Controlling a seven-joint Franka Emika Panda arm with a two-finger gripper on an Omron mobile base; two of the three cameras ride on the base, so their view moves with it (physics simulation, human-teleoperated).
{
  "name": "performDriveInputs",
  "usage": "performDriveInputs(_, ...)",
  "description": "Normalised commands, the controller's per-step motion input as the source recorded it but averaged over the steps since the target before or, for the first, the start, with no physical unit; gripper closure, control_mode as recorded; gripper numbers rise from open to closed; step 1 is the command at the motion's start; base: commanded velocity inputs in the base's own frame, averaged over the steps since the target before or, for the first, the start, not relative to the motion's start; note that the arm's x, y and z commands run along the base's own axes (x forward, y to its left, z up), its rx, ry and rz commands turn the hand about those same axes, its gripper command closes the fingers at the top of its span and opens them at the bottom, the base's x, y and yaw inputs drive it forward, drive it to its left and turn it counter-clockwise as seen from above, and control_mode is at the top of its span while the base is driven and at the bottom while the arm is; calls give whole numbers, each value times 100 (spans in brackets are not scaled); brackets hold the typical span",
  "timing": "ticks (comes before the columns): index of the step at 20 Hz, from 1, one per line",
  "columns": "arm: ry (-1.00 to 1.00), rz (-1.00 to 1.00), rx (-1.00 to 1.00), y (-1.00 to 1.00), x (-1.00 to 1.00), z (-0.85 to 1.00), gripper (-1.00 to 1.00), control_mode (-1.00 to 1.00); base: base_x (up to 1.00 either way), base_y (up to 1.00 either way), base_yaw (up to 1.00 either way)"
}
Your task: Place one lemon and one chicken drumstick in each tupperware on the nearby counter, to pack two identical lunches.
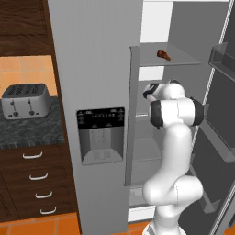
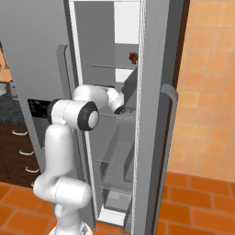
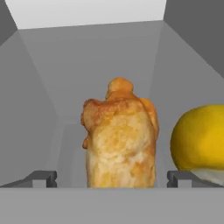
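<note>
Arm rising from base, bent at dark elbow joint, forearm reaching forward and level. Wrist and hand turned away from base cameras. Gripper seen in hand view: jaws spread wide, fingertips low at either side, well apart, touching nothing.

Golden drumstick stands beside yellow lemon on fridge shelf.
</note>
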Motion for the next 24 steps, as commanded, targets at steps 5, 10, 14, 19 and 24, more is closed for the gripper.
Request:
performDriveInputs(5, 0, 1, 0, 0, 46, -20, 100, -100, 0, 0, 0)
performDriveInputs(10, 0, 13, 1, -3, -51, 12, 100, -100, 0, 0, 0)
performDriveInputs(14, 2, 7, 12, 1, -100, 0, 100, -100, 0, 0, 0)
performDriveInputs(19, -8, 11, -11, 34, -100, 45, 100, -100, 0, 0, 0)
performDriveInputs(24, 14, 22, -22, 50, -95, 90, 100, -100, 0, 0, 0)
